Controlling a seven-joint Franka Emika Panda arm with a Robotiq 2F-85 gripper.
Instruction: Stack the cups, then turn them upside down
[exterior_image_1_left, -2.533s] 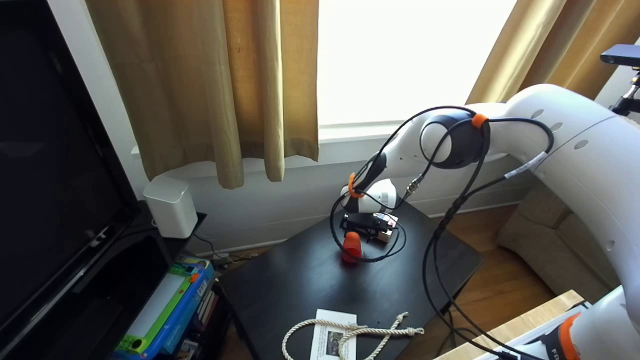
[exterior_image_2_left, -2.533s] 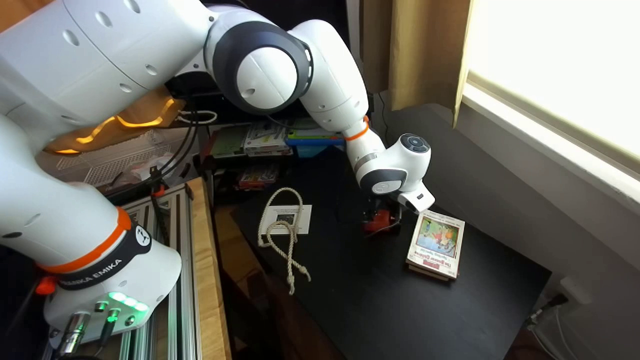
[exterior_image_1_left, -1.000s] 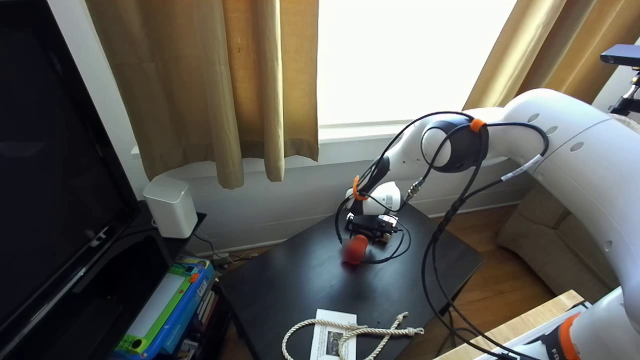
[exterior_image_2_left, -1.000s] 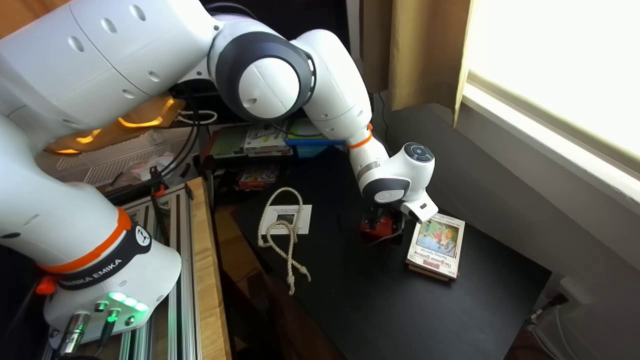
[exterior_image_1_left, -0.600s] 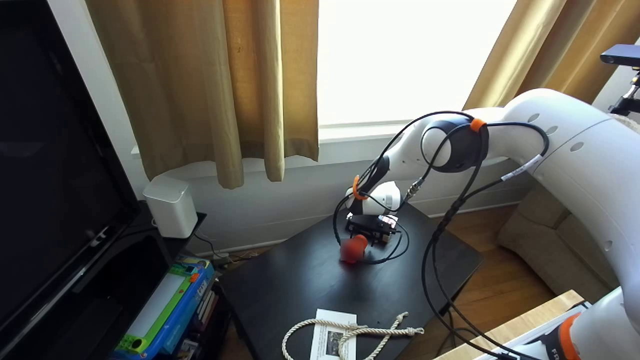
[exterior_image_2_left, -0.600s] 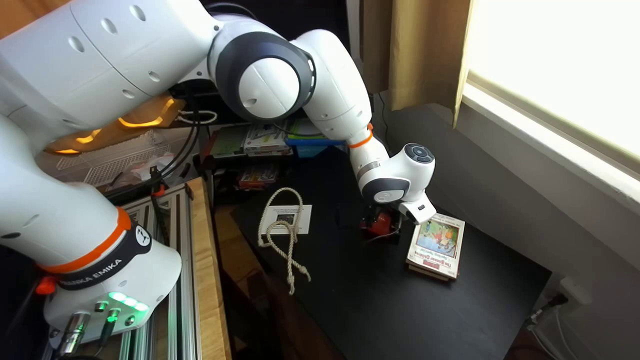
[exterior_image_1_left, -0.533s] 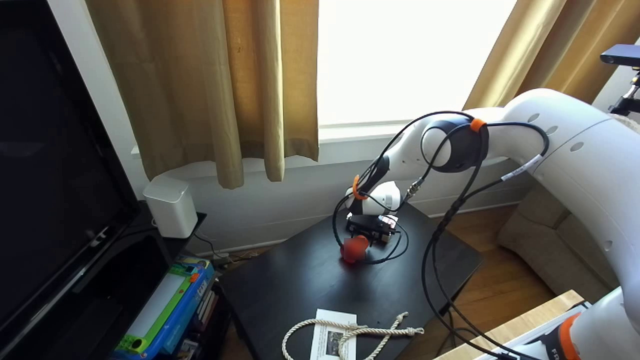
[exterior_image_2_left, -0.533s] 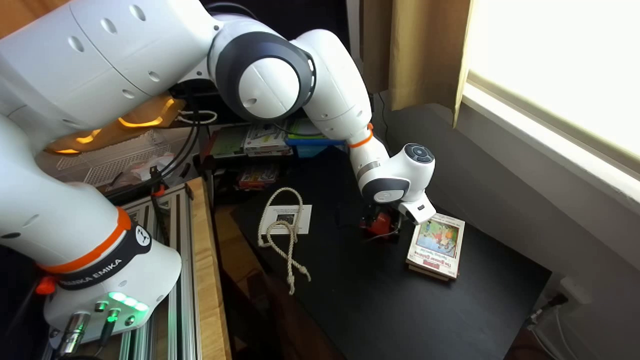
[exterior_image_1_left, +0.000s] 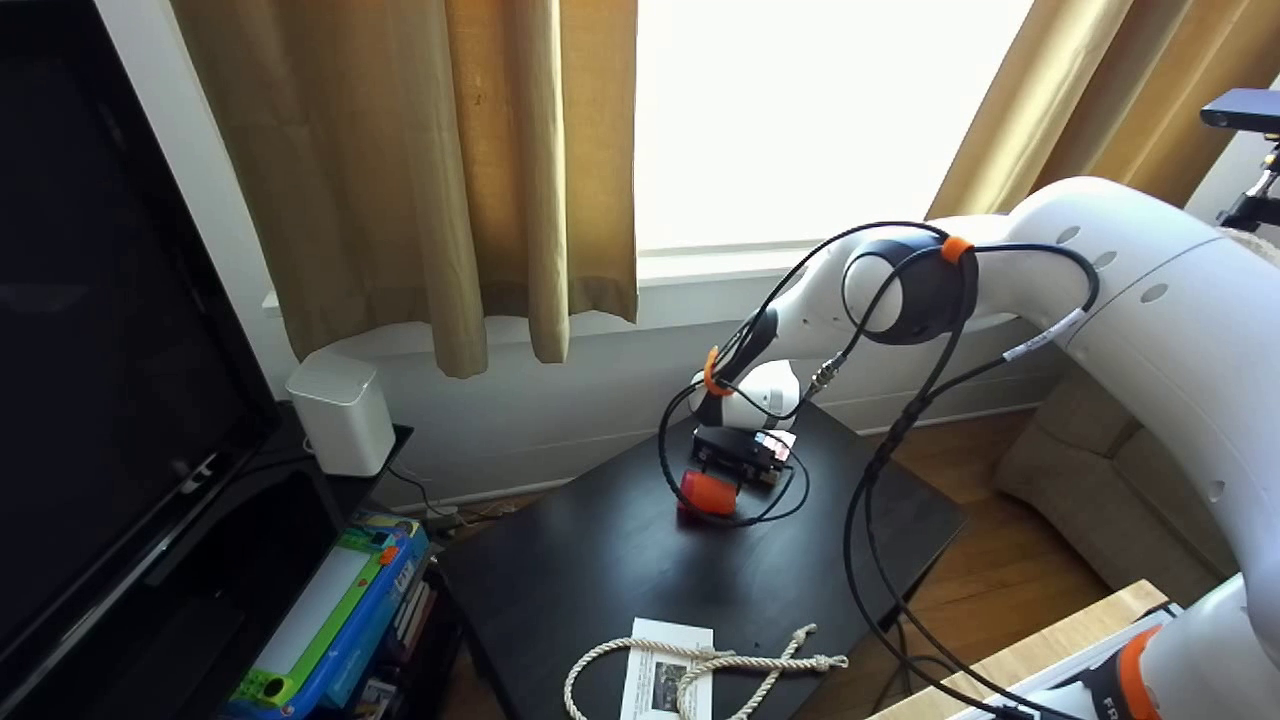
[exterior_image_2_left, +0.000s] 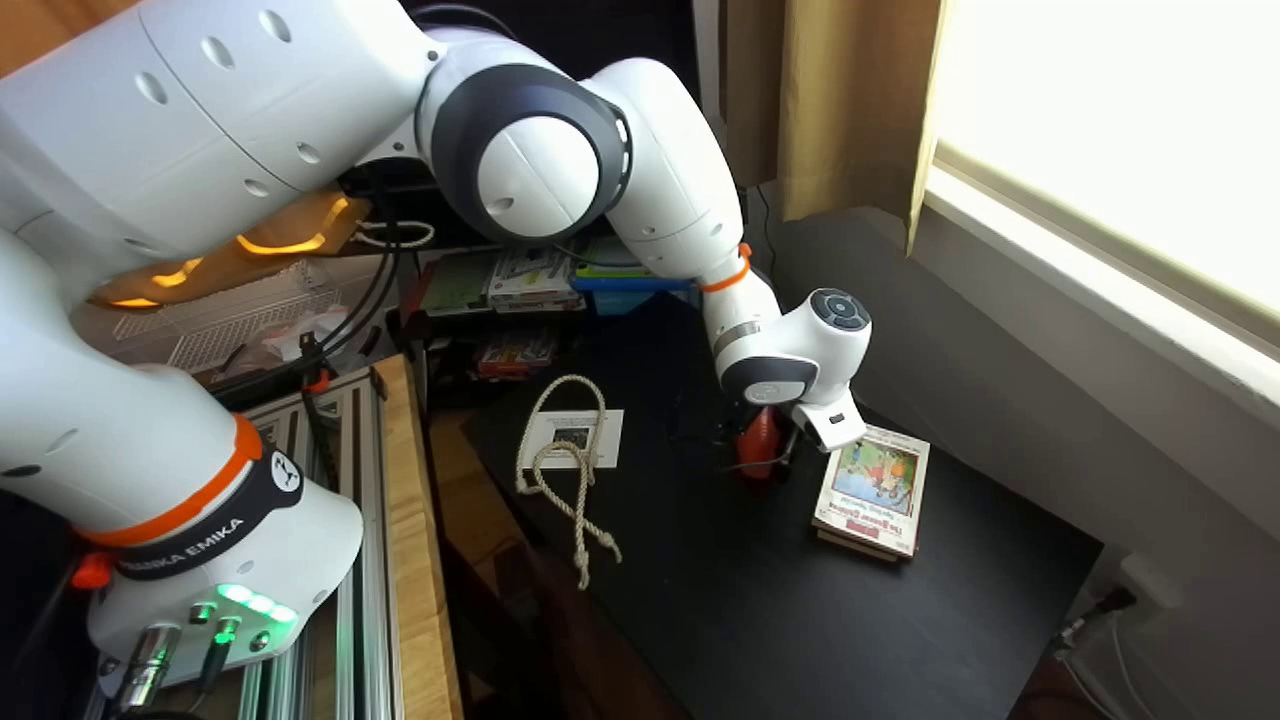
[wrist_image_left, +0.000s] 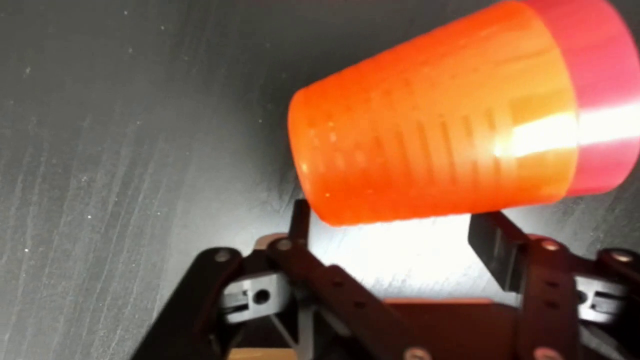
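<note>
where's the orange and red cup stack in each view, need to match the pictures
In an exterior view: cup stack just right of centre, below mid-height.
In an exterior view: cup stack right of centre, slightly below mid-height, partly hidden.
Wrist view: cup stack large, upper right, reaching the top edge.
Shared landmark: the black tabletop, in all three views.

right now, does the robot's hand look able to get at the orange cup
Probably yes: in the wrist view the hand is open right at the orange cup, with nothing visible in the way. The cup seems to lie lengthwise across the hand's opening, so turning first may help.
</note>
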